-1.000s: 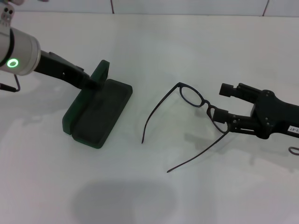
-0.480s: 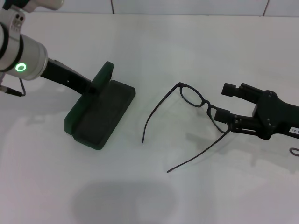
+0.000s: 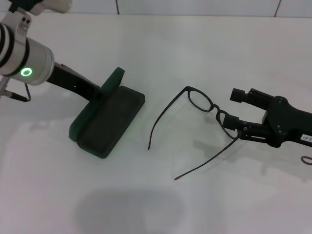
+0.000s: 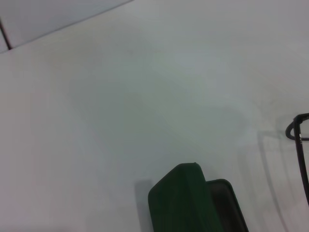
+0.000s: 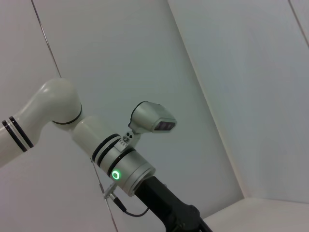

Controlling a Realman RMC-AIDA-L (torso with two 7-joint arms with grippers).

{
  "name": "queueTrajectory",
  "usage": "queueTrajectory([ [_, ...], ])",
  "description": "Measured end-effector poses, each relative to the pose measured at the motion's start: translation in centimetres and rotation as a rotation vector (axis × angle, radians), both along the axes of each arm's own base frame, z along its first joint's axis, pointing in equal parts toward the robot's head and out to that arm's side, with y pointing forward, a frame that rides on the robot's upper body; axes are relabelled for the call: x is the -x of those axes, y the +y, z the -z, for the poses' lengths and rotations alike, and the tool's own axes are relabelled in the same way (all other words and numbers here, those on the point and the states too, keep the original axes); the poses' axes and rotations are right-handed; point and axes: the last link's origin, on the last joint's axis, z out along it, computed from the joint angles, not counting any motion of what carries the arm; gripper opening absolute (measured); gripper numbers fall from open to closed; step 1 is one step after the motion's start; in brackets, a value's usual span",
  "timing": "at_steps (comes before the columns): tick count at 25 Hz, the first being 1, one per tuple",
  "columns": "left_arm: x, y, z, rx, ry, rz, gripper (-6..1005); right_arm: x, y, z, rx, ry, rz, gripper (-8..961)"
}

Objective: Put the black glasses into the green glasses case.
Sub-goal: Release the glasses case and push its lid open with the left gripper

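The green glasses case (image 3: 106, 118) lies open on the left of the white bench (image 3: 161, 204), its lid (image 3: 111, 81) standing up on the far side and its dark lined tray holding nothing. The left claw (image 3: 100, 91) sits at the foot of that lid, at the case's far left edge; whether its fingers are open or closed cannot be told. In the left wrist view only the lid's rounded corner (image 4: 179, 193), part of the tray and a bit of the frames (image 4: 298, 140) show.

The black glasses (image 3: 202, 122) lie unfolded to the right of the case, well apart from it, both temple arms stretching toward the near side. The right claw (image 3: 235, 108) is spread open well above the glasses, one finger on the far side and one on the near side.

Bare bench lies between case and glasses. The right wrist view shows only the left arm (image 5: 116, 164) and a wall.
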Motion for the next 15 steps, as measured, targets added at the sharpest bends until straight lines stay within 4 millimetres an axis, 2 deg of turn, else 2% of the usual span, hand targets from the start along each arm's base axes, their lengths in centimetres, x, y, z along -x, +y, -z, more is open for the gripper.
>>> queueTrajectory([
  [3, -0.2, 0.1, 0.0, -0.006, 0.007, 0.012, 204, 0.0, 0.0, 0.0, 0.000, 0.000, 0.001, 867],
  [11, -1.6, 0.2, -1.4, -0.057, 0.012, 0.077, 203, -0.2, -0.1, 0.0, -0.004, 0.001, 0.009, 867],
  [15, -2.5, 0.0, -1.8, -0.061, 0.018, 0.113, 144, -0.2, 0.0, -0.1, -0.008, 0.001, 0.011, 867],
])
